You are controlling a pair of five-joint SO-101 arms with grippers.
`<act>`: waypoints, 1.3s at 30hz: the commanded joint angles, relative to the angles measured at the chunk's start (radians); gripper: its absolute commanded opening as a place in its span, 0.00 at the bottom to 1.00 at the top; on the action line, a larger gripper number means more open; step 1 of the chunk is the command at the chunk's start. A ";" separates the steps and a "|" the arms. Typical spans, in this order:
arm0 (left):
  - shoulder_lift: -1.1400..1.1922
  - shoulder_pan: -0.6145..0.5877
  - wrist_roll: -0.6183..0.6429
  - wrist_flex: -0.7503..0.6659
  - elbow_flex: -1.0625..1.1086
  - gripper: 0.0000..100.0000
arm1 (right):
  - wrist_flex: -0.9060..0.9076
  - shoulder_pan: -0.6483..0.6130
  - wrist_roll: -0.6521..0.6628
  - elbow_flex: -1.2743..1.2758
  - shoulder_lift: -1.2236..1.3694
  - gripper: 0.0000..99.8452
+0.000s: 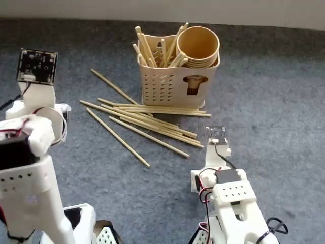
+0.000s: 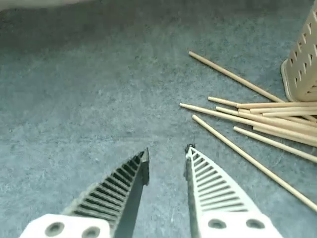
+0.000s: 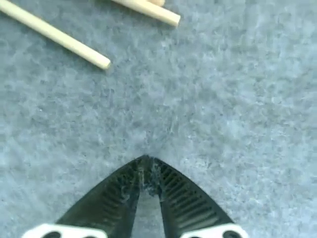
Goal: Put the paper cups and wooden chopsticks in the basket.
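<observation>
Paper cups (image 1: 199, 48) stacked in basket (image 1: 162, 86), top centre; chopsticks (image 1: 157, 127) loose on carpet (image 1: 274, 127) below. Left gripper (image 2: 167, 149) apart, right gripper (image 3: 146, 159) together.

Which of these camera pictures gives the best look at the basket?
The high view: the whole basket stands there, paper cups and chopsticks inside. The left wrist view catches its perforated corner at the edge. The right wrist view faces carpet and loose chopstick ends.

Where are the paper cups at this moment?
In the high view, the paper cups sit stacked inside the basket, in its right half, beside chopsticks standing in its left half.
</observation>
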 commanded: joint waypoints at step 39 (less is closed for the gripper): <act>1.365 0.096 0.640 -0.135 -0.601 0.19 | -0.019 0.012 -0.003 0.061 -0.053 0.00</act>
